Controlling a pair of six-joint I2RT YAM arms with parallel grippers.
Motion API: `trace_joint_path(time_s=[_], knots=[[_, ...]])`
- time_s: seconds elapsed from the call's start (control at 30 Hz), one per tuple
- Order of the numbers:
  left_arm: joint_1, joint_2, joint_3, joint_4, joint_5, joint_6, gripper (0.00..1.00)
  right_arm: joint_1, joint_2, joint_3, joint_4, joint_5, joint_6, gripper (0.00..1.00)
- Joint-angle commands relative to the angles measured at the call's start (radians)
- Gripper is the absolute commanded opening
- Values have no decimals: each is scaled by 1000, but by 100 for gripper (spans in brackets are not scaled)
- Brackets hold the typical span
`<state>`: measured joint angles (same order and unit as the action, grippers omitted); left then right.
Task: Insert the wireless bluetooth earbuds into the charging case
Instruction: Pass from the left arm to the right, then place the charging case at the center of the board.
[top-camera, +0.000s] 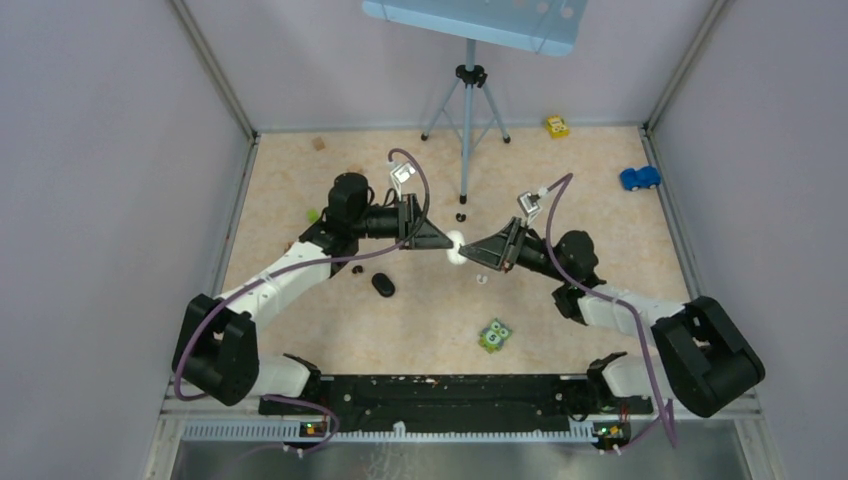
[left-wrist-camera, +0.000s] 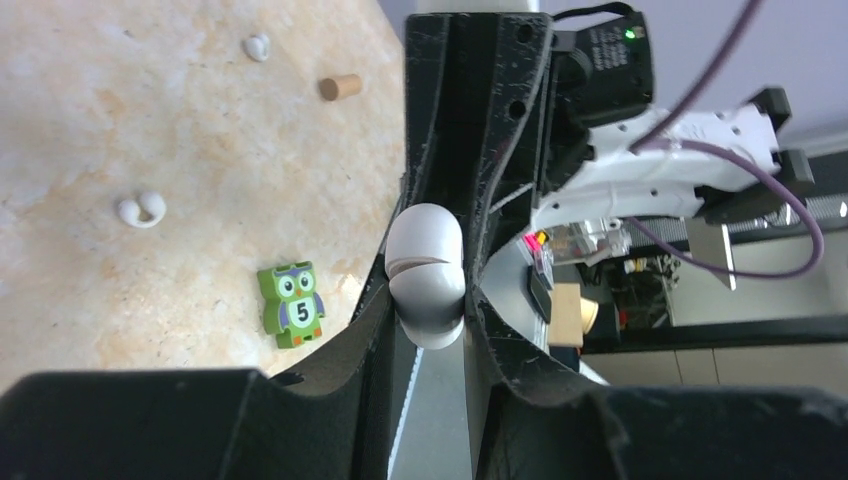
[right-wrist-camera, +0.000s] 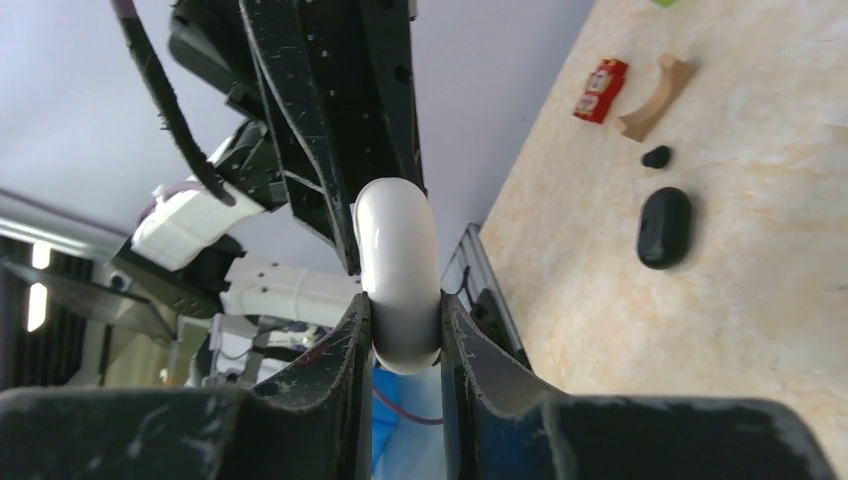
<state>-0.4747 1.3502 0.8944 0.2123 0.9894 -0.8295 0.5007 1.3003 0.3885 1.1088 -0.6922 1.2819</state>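
A white pebble-shaped charging case (top-camera: 456, 247) hangs above the middle of the table, held from both sides. My left gripper (left-wrist-camera: 427, 300) is shut on the case (left-wrist-camera: 425, 270), whose lid seam shows as a thin dark slit. My right gripper (right-wrist-camera: 400, 320) is shut on the opposite end of the case (right-wrist-camera: 397, 250), both pads touching it. Two white earbuds (left-wrist-camera: 141, 209) (left-wrist-camera: 257, 46) lie loose on the table; one white earbud (top-camera: 481, 278) shows just below the case in the top view. A black case (right-wrist-camera: 663, 227) lies shut on the table with a black earbud (right-wrist-camera: 656, 156) beside it.
A green owl block (top-camera: 494, 335) lies near the front. A tripod (top-camera: 468, 110) stands at the back centre. A blue toy car (top-camera: 639, 178) and a yellow toy (top-camera: 556, 126) sit at the back right. A wooden arch (right-wrist-camera: 655, 85), a red block (right-wrist-camera: 600, 90) and a wooden peg (left-wrist-camera: 339, 88) lie about.
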Motion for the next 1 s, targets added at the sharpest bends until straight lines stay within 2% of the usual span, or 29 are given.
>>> trace_joint_path(time_s=[0.0, 0.1, 0.2, 0.33, 0.53, 0.77, 0.97], knots=[[1, -10, 43, -65, -83, 70, 2, -6, -102, 92, -378, 113, -175, 0], [1, -3, 20, -72, -110, 70, 2, -7, -141, 110, -487, 155, -222, 0], [1, 9, -4, -52, -113, 47, 8, -7, -154, 115, -531, 172, -240, 0], [1, 20, -2, -47, -98, 41, 30, -7, -153, 109, -553, 191, -239, 0], [2, 13, -1, -48, -107, 52, 33, -7, -150, 107, -609, 229, -266, 0], [2, 14, -10, -53, -102, 64, 55, -6, -138, 86, -586, 241, -253, 0], [2, 10, -13, -61, -112, 66, 61, -6, -138, 79, -594, 251, -252, 0]])
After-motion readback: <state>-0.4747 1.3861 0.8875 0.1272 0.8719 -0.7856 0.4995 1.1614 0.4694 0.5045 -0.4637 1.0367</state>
